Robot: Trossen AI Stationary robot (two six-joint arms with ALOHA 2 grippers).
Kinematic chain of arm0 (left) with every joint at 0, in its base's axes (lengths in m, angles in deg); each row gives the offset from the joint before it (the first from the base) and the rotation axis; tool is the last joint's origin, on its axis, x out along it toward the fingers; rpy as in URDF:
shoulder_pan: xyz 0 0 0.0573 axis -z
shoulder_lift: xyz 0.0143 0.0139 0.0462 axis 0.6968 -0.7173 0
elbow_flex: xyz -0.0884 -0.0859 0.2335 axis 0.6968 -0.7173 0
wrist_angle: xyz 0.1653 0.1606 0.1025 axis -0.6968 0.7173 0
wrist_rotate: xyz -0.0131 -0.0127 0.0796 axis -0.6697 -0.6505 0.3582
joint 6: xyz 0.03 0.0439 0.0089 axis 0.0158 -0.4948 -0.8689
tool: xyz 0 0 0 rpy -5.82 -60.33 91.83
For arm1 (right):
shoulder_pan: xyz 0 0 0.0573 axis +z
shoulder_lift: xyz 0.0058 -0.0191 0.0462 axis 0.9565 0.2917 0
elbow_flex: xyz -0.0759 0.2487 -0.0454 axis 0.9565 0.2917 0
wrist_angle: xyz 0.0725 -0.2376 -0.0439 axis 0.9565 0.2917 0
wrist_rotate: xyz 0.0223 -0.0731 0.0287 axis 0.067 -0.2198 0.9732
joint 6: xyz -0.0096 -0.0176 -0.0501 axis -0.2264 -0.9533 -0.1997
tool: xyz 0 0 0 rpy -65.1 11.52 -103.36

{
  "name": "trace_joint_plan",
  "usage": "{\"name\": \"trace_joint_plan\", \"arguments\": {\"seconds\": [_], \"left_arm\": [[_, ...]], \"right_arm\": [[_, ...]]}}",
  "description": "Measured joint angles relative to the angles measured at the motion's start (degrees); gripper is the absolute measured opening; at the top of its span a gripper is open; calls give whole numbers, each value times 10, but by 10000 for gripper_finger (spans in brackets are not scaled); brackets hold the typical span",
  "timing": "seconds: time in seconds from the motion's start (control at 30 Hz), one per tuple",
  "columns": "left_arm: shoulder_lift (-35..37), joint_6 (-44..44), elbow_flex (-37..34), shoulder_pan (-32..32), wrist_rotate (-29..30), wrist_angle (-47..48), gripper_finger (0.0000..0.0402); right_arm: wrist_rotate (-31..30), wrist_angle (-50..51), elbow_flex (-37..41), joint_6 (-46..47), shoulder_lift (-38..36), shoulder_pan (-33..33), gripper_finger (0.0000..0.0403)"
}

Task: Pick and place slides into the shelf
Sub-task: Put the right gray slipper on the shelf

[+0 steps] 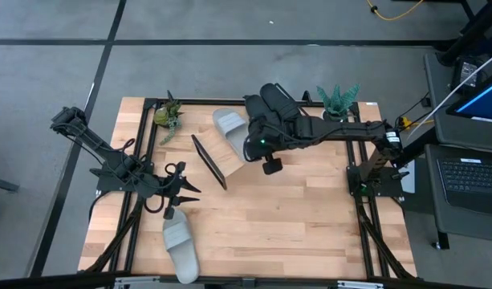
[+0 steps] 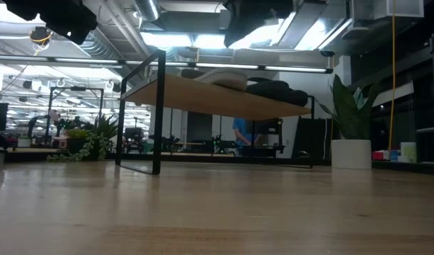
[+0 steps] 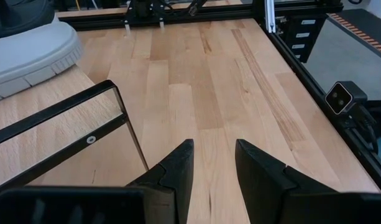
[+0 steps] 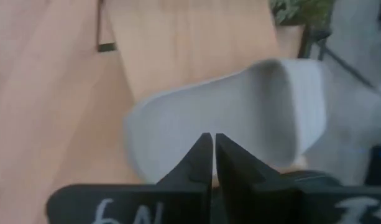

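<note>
High view shows you the shelf tilted mid-table, with a grey slide and two black slides on its far part. Your right gripper hangs just over that grey slide, fingers nearly together and gripping nothing. Your left gripper waits near the table's left edge, fingers parted and empty, beside the second grey slide.

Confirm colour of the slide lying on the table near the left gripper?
Light grey. The slide shows best in the high view, just in front of the left gripper.
</note>
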Motion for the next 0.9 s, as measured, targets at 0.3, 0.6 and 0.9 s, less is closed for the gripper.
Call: {"name": "trace_joint_plan", "arguments": {"seconds": [0.3,0.6,0.9], "left_arm": [[0,0,0,0,0,0,110],[0,-4,0,0,0,2,110],[0,-4,0,0,0,12,110]], "right_arm": [[-1,-88,0,-89,5,-33,79],[41,-160,0,-123,38,-75,126],[40,-175,0,-178,78,-103,122]]}}
